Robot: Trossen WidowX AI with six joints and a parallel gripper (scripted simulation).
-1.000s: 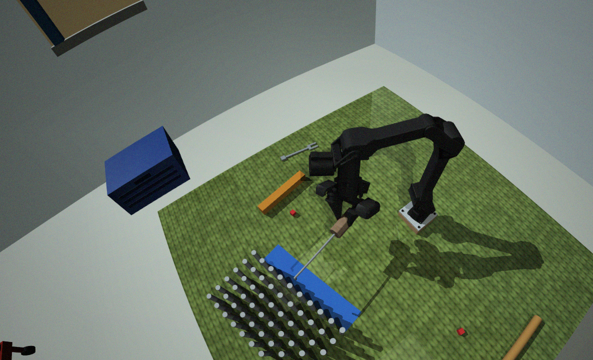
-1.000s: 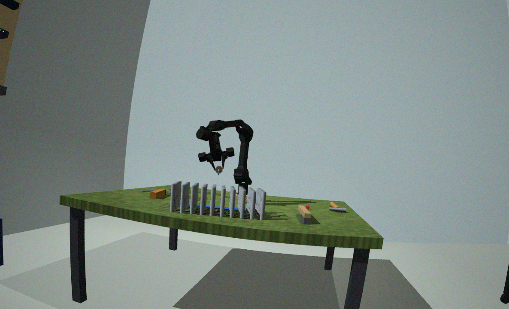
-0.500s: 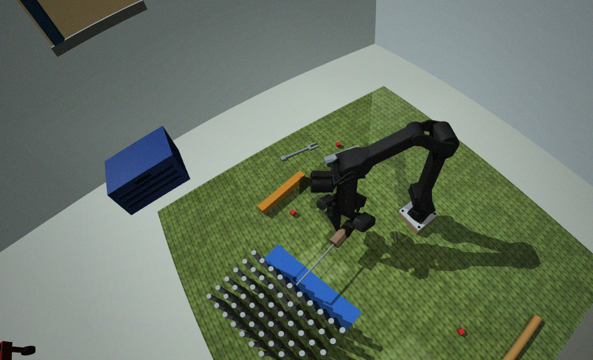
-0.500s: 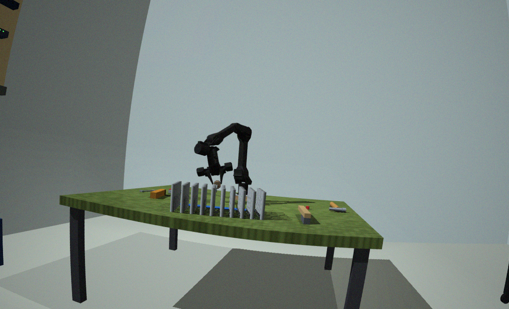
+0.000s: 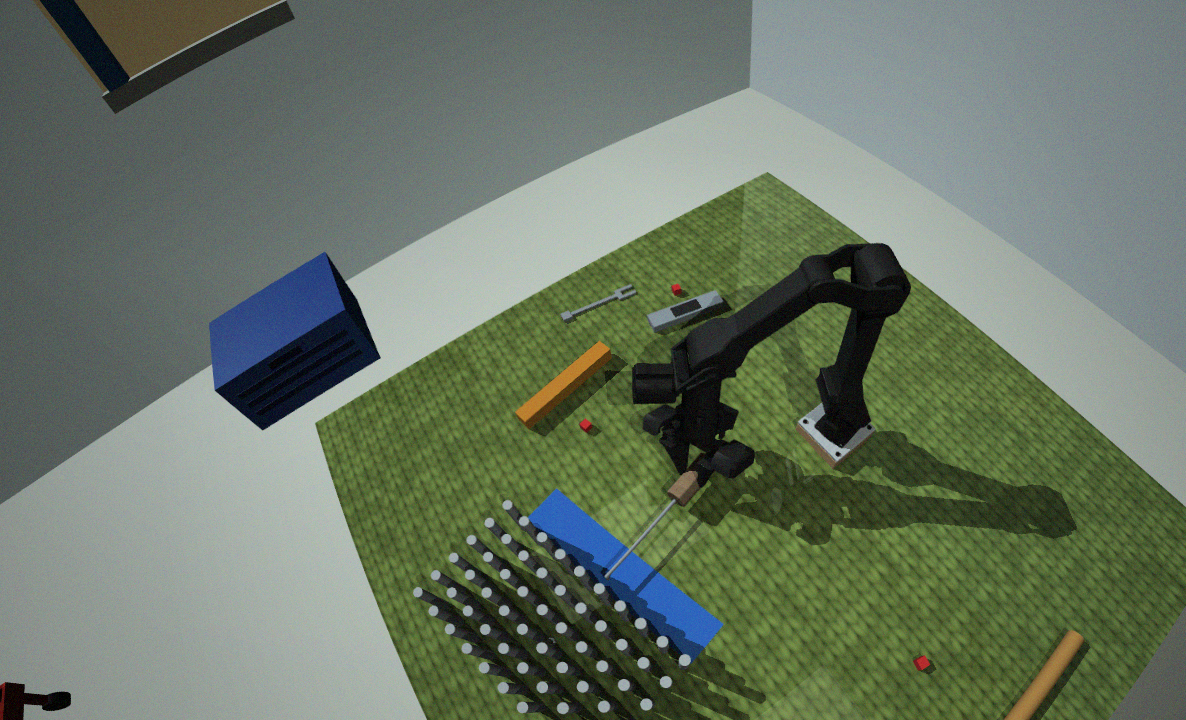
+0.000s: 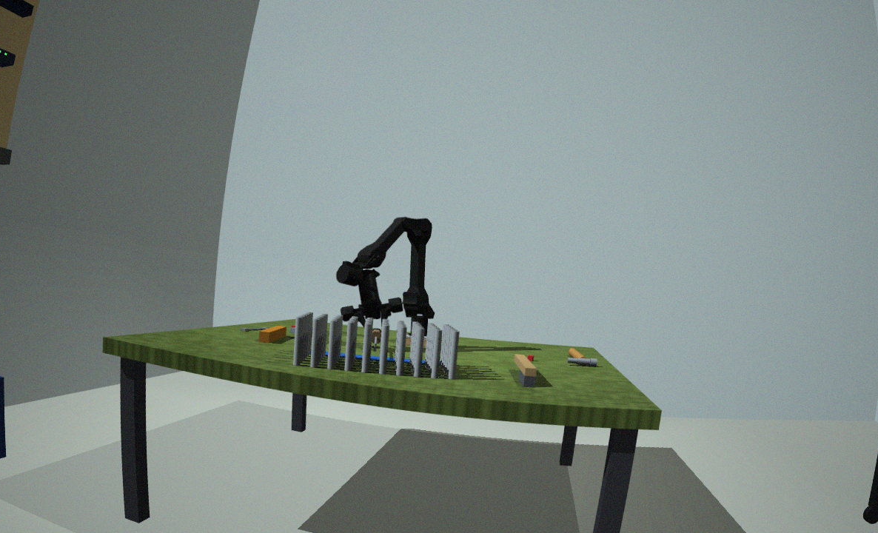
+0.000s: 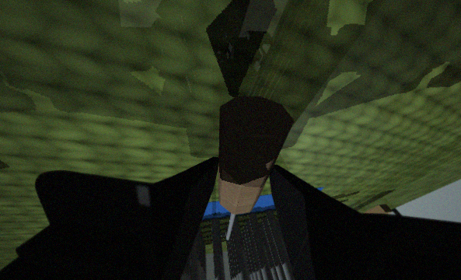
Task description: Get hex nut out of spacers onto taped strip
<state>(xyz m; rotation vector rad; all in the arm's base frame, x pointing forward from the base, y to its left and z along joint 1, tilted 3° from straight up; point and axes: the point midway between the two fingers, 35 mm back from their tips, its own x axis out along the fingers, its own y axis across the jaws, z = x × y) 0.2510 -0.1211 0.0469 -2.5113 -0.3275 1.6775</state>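
Note:
My gripper [image 5: 692,469] [image 7: 244,166] is shut on the brown handle of a tool [image 5: 683,487] [image 7: 241,194] [image 6: 376,334]. Its thin grey rod [image 5: 640,537] slants down over the blue taped strip [image 5: 559,509] [image 7: 267,201], with its far end beside the front row of spacers in the top view. Whether the rod's end touches anything I cannot tell. The metal spacers [image 5: 559,590] [image 6: 367,344] stand upright in rows beyond the strip. The hex nut is not visible in any view; the spacers and their shadows hide much of the ground between them.
An orange bar [image 5: 563,385] [image 6: 272,334], a forked grey tool [image 5: 597,304], a grey block [image 5: 686,309] and small red cubes [image 5: 585,425] [image 5: 922,663] lie on the green table. A wooden-handled tool [image 5: 1046,676] and a wood-topped block [image 6: 525,364] lie on the other side.

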